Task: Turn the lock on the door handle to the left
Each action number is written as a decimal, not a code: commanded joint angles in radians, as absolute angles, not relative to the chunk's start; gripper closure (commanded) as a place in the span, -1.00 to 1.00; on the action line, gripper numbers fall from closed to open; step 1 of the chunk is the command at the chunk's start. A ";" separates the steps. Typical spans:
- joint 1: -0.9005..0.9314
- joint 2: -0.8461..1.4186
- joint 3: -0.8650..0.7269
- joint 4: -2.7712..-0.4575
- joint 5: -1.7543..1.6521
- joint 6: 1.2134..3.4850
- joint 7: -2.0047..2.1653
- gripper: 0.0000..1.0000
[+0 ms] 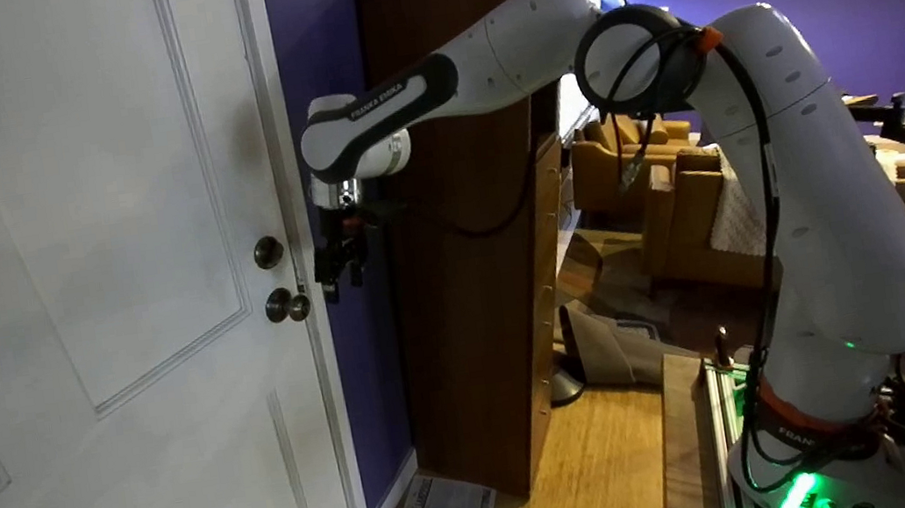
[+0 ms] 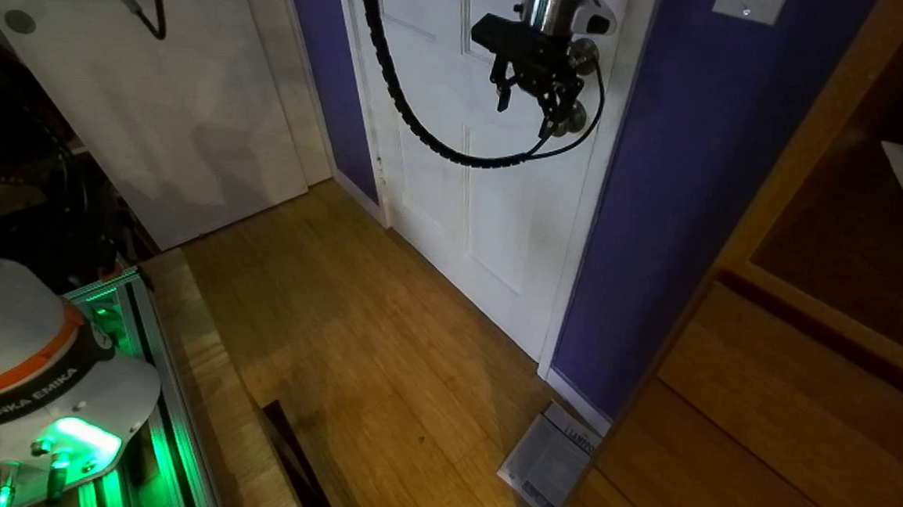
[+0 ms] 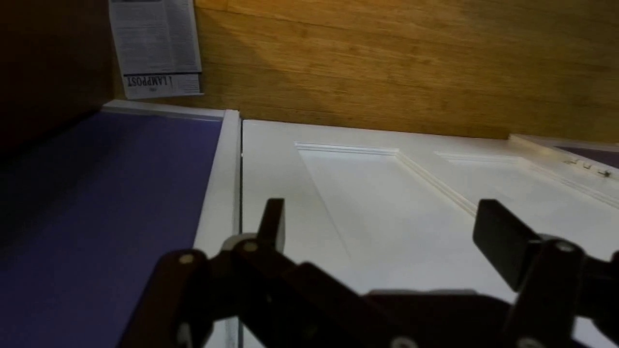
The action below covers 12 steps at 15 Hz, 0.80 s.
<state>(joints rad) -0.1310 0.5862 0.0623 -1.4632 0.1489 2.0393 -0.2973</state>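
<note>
Black robot fingers (image 3: 505, 239) were spread wide, with a gap between them, near the white door (image 1: 119, 212), just apart from its dark round knob (image 1: 298, 307).

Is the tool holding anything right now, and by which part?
Nothing is held: in the wrist view the tool stands open, with only the white door showing between its fingers.

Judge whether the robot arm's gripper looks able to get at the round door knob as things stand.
Probably yes: the gripper hangs open near the door knob, with no obstacle visible between them, though it points downward and may need tilting.
</note>
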 commanded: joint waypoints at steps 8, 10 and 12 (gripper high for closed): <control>-0.146 0.230 0.056 -1.940 0.268 2.389 -0.307 -1.00; -0.147 0.153 0.061 -2.041 0.295 2.469 -0.337 -1.00; -0.141 0.087 0.057 -2.125 0.319 2.542 -0.358 -1.00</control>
